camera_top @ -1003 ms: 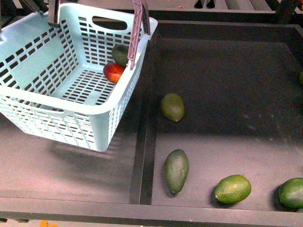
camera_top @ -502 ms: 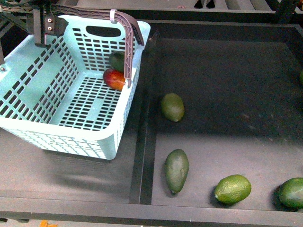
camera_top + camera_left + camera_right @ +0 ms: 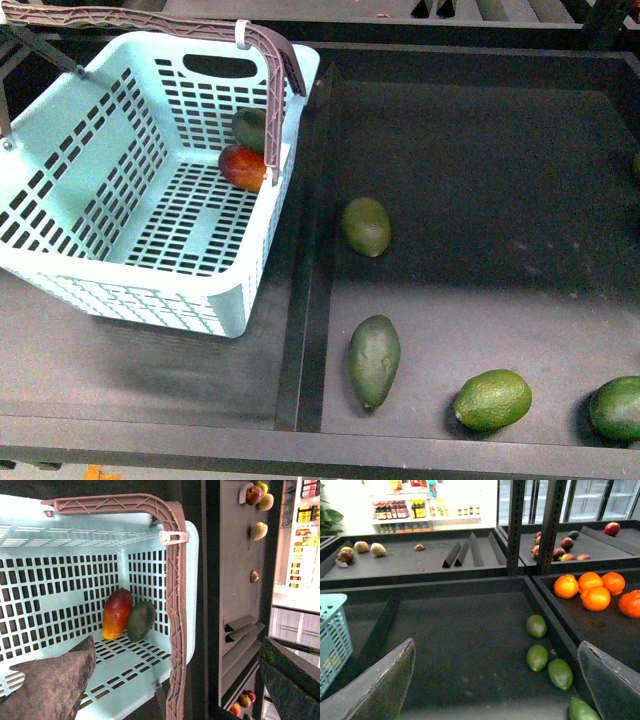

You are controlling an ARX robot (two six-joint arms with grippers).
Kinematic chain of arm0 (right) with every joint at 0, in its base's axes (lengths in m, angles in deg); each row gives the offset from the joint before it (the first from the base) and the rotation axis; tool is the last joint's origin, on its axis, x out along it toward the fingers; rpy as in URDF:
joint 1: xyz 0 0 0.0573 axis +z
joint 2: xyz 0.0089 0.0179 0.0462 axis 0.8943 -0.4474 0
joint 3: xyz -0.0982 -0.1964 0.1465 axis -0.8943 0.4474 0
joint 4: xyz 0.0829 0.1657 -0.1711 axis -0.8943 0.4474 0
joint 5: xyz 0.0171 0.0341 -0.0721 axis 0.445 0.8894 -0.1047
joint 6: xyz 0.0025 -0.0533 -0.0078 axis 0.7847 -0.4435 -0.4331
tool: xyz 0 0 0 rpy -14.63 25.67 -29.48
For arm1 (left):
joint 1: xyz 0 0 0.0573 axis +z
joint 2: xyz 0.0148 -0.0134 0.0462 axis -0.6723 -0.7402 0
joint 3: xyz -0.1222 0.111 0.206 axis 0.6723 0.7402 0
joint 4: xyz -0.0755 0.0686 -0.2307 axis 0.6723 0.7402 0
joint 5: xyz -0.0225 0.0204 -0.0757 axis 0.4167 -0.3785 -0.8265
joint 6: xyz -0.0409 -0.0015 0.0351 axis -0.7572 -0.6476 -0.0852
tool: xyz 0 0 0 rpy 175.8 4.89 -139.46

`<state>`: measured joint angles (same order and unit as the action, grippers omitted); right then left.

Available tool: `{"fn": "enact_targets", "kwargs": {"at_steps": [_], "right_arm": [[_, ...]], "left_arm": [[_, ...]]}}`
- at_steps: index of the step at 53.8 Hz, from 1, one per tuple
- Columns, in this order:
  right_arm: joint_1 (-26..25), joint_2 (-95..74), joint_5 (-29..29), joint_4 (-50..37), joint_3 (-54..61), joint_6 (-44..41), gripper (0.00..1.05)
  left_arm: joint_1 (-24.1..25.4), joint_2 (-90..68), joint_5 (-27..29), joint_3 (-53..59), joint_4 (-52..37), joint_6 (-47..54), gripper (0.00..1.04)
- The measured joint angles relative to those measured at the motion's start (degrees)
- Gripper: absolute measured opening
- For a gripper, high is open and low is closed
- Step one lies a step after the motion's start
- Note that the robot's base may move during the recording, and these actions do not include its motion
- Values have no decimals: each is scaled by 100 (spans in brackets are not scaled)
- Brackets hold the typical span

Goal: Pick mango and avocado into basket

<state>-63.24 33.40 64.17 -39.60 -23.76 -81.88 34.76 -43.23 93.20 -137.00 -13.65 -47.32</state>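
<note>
The mango (image 3: 243, 167) and avocado (image 3: 250, 128) are lying touching at the basket's (image 3: 150, 290) two o'clock corner; both end effectors, left (image 3: 165, 680) and right (image 3: 495, 680), are gaping empty, so picking seems finished, leaving only withdrawal

Right wrist view. Two dark fingers (image 3: 375, 690) of the right gripper (image 3: 490, 685) occupy the lower corners, spread wide with nothing between them. A sliver of the basket (image 3: 332, 635) enters at the left edge. The dark tray (image 3: 460, 635) fills the centre; four green avocados (image 3: 537, 658) lie along its right wall, toward the lower right. Beyond that wall, at right, sit oranges (image 3: 592, 592). Shelves with scattered fruit (image 3: 360, 547) span the upper frame.
</note>
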Motion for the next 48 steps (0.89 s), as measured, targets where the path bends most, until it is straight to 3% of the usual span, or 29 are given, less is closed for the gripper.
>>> {"fn": "enact_targets", "kwargs": {"at_steps": [3, 6, 10, 16, 19, 25, 31, 48], "right_arm": [[0, 0, 0, 0, 0, 0, 96], [0, 0, -2, 0, 0, 2, 96], [0, 0, -4, 0, 0, 2, 96], [0, 0, 0, 0, 0, 0, 96], [0, 0, 0, 0, 0, 0, 96], [0, 0, -2, 0, 0, 2, 96], [0, 0, -2, 0, 0, 0, 96], [0, 0, 0, 0, 0, 0, 96]], "left_arm": [[0, -11, -13, 20, -20, 24, 97], [44, 11, -396, 592, -1543, 1137, 88], [107, 157, -636, 1926, -4360, 3963, 70], [254, 844, -708, 3025, -6006, 7053, 45], [319, 1228, -752, 3423, -6142, 7840, 30], [387, 1746, -872, 4181, -6159, 8314, 2], [732, 2474, -1150, 4750, -6089, 8430, 3], [734, 3895, -1189, 5753, -5589, 8463, 3]]}}
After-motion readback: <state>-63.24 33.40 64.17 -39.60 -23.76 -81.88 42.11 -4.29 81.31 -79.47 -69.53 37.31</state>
